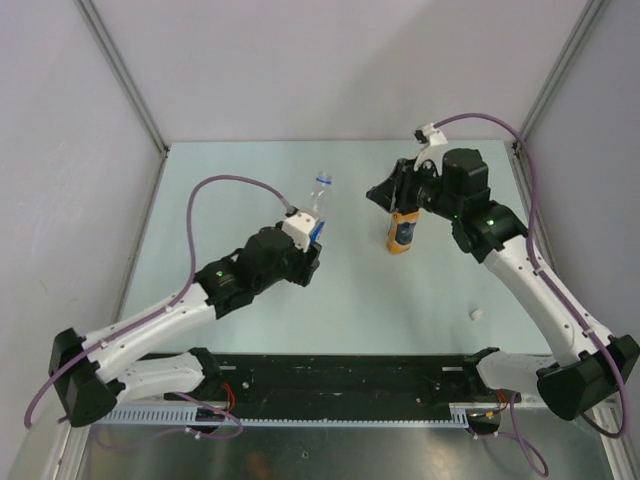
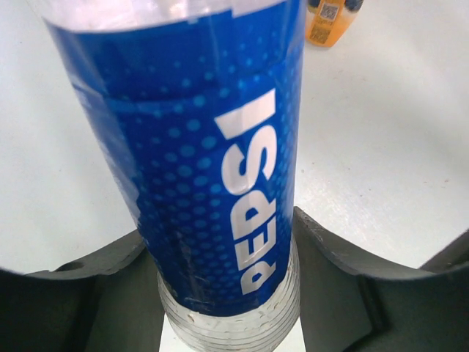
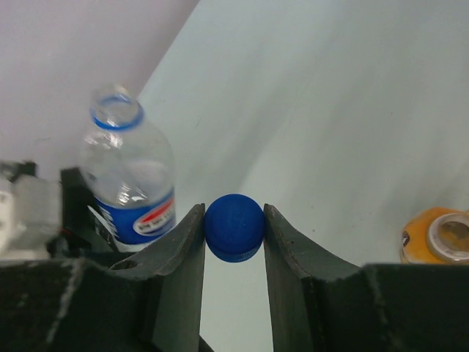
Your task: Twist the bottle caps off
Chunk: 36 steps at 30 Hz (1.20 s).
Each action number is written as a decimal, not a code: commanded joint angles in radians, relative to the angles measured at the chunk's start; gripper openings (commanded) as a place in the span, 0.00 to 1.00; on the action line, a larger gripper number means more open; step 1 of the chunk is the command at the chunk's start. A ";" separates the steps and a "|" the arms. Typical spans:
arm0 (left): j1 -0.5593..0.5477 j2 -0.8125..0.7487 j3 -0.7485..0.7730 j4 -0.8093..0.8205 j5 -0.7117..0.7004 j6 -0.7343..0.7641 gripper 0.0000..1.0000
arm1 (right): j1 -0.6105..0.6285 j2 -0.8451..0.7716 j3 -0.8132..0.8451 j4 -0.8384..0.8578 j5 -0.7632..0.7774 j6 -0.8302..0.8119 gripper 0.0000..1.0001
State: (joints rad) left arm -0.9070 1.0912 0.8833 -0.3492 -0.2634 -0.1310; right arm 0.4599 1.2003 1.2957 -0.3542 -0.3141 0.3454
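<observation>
Your right gripper point(image 3: 234, 218) is pinched shut on the blue cap point(image 3: 234, 229), which sits squarely between its pads, off the clear Pepsi-labelled bottle point(image 2: 212, 147). The cap looks light and rigid, so a grip across its rim should hold, but release gently or it may roll. Your left gripper point(image 2: 223, 253) clamps that bottle between both fingers at the label. Its thin walls will likely dent, so don't squeeze harder.

Clear lane of bench point(image 1: 355, 225) between the Pepsi bottle point(image 1: 320, 195) and the short orange bottle point(image 1: 401, 236); white cap point(image 1: 476, 314) lies well right, nearer.
</observation>
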 commanded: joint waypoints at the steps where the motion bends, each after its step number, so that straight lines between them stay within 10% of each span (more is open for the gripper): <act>1: 0.097 -0.109 -0.049 0.078 0.212 -0.045 0.00 | 0.045 0.036 -0.015 -0.010 0.032 -0.050 0.02; 18: 0.337 -0.328 -0.134 0.316 0.846 -0.202 0.00 | 0.187 0.202 -0.147 0.093 0.062 -0.138 0.05; 36: 0.355 -0.301 -0.166 0.422 0.933 -0.252 0.00 | 0.246 0.369 -0.172 0.074 0.097 -0.203 0.48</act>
State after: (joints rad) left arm -0.5613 0.7856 0.7101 0.0227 0.6365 -0.3676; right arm 0.6903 1.5627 1.1255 -0.3042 -0.2573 0.1753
